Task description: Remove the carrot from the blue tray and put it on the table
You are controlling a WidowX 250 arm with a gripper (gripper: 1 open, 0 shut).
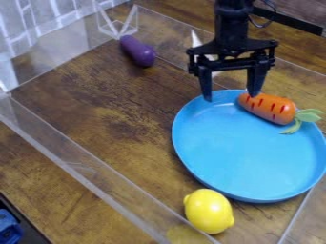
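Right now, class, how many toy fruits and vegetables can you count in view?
3: the carrot on the blue tray, an eggplant at the back, a lemon in front. None seems hidden.
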